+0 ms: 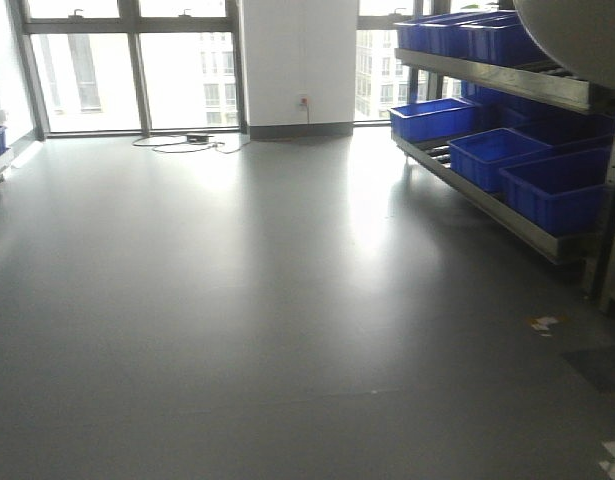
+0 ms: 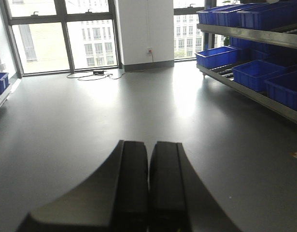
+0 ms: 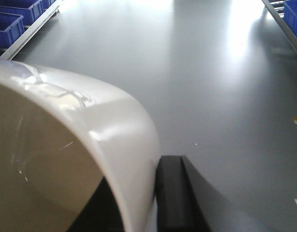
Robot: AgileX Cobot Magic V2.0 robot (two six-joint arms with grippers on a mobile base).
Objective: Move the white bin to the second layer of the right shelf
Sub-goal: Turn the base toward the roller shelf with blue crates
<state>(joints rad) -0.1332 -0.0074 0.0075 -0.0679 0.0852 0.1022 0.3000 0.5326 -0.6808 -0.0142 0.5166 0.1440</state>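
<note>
The bin (image 3: 66, 145) is cream-white and glossy, with pale highlights along its rim. The crates (image 1: 487, 155) are bright blue. The rack (image 1: 497, 78) is dull silver-grey. The floor (image 1: 237, 300) is plain mid-grey with patches of white glare. The left gripper (image 2: 149, 147) and right gripper (image 3: 144, 188) are matte black. The wall (image 1: 297, 60) is white with a grey skirting.

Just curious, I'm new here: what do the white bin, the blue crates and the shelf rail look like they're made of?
The bin is probably smooth plastic, cream-white and glossy; window light glints off its rounded rim. The crates look like rigid moulded plastic, uniform blue, fairly matte. The shelf rail is metal, perhaps stainless steel, grey with a dull sheen.
</note>
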